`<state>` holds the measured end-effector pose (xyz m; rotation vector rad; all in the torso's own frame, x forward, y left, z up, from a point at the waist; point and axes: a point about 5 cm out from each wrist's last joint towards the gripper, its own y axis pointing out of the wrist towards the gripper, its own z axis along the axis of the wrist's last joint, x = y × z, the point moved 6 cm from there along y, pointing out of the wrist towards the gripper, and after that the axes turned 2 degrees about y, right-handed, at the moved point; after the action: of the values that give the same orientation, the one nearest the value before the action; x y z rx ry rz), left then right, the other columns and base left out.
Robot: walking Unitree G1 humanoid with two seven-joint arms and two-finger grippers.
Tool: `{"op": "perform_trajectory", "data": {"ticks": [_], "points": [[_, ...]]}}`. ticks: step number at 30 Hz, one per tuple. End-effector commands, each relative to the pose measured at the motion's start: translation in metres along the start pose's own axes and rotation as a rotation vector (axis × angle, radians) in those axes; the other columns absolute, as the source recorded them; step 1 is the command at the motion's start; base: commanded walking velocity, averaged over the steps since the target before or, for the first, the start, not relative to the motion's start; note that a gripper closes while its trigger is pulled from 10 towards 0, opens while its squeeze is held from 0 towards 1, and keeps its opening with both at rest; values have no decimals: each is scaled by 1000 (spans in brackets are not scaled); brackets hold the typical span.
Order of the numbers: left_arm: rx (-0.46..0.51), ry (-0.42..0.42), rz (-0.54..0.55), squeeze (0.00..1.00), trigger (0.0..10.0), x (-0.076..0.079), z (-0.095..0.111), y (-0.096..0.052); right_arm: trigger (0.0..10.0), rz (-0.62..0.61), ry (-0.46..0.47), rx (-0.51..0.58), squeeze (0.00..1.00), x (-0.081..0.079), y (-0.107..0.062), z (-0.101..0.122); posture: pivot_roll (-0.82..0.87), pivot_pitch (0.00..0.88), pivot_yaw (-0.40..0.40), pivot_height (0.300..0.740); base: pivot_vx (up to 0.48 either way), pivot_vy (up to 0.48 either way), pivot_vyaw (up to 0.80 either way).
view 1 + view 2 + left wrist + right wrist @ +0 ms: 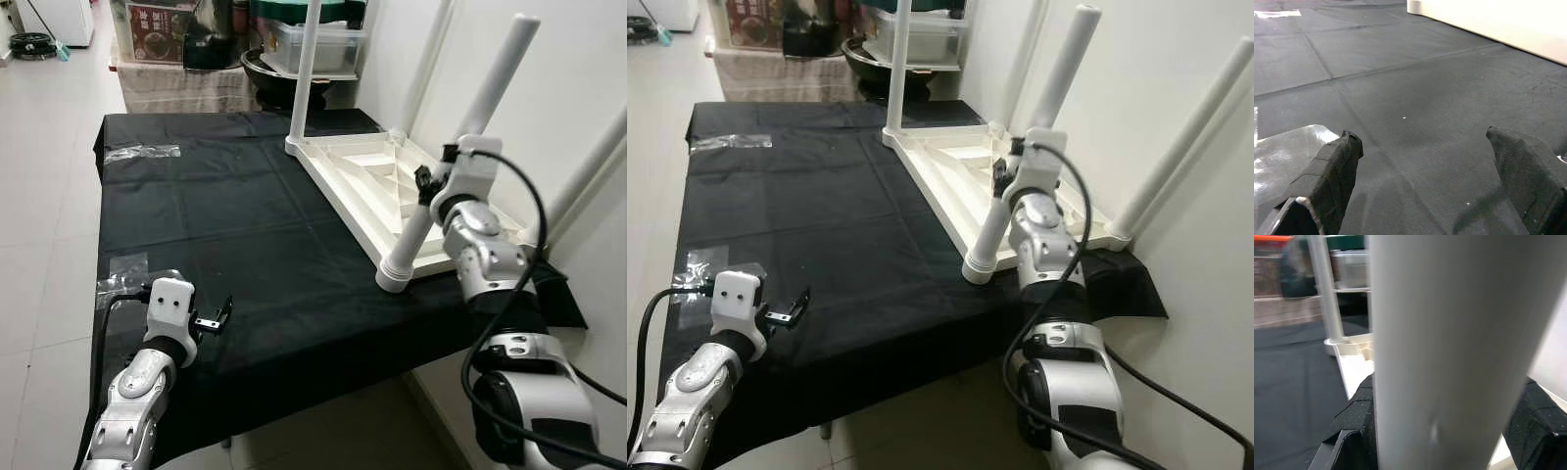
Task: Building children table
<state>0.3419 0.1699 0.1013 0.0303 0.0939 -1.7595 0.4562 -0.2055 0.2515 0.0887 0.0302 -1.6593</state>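
The upturned white plastic children's table (377,181) lies on the black cloth (216,225), likely light and slippery, its near round leg (460,147) clasped mid-shaft by the right gripper (427,186) while the left gripper (217,315) hovers spread.

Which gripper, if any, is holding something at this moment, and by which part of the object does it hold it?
The right gripper grips the near white table leg around its middle, fingers on either side. The left gripper is open over the black cloth, holding nothing.
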Motion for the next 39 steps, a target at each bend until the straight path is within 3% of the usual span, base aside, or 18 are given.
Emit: {"op": "perform_trajectory", "data": {"ticks": [1,2,3,5,7,14,16,18,22,29,30,31,32,34,35,36,38,39], "points": [[-10,6,-14,0,10000,3,-3,0,10000,216,28,-16,0,-16,1,11,37,0,-123,740,0,0,0],[-10,6,-14,0,10000,3,-3,0,10000,216,28,-16,0,-16,1,11,37,0,-123,740,0,0,0],[-7,7,-22,0,10000,5,-2,2,10000,577,-24,-26,0,-48,-13,13,36,0,-123,740,0,0,0],[-7,7,-22,0,10000,5,-2,2,10000,577,-24,-26,0,-48,-13,13,36,0,-123,740,0,0,0],[-5,13,-24,0,10000,4,-1,2,10000,863,-101,-33,0,-64,-33,9,40,0,-129,740,0,0,0],[3,10,-13,0,10000,4,0,2,10000,932,-122,-147,0,-79,-27,-13,66,0,-156,740,0,0,0],[3,10,-13,0,10000,4,0,2,10000,932,-122,-147,0,-79,-27,-13,66,0,-156,740,0,0,0],[4,6,-4,0,10000,3,0,0,10000,938,-99,-165,0,-96,-26,-23,80,0,-167,740,0,0,0],[4,7,3,0,10000,1,0,-2,10000,948,-82,-181,0,-110,-27,-32,90,0,-171,740,0,0,0],[4,12,10,0,10000,-2,1,-2,9647,967,-27,-187,0,-119,-29,-40,98,0,-177,740,0,0,0],[4,13,11,0,10000,-3,1,-2,2588,971,-19,-179,0,-118,-29,-40,96,0,-177,740,0,0,0],[4,13,11,0,10000,-3,1,-2,2588,971,-19,-179,0,-118,-29,-40,96,0,-177,740,0,0,0],[4,13,12,0,10000,-3,1,-2,0,929,-13,-173,0,-113,-25,-40,94,0,-176,740,0,0,0],[4,13,12,0,10000,-3,1,-2,0,929,-13,-173,0,-113,-25,-40,94,0,-176,740,0,0,0],[3,12,12,0,10000,-2,0,-3,0,672,-35,-191,0,-91,-5,-46,91,0,-177,740,0,0,0],[3,9,13,0,10000,-1,0,-3,0,345,-18,-183,0,-54,12,-49,91,0,-178,740,0,0,0],[3,9,13,0,10000,-1,0,-3,0,345,-18,-183,0,-54,12,-49,91,0,-178,740,0,0,0],[3,6,14,0,10000,-1,0,-3,0,-5,-23,-184,0,-9,15,-57,83,0,-170,740,0,0,0]]}}
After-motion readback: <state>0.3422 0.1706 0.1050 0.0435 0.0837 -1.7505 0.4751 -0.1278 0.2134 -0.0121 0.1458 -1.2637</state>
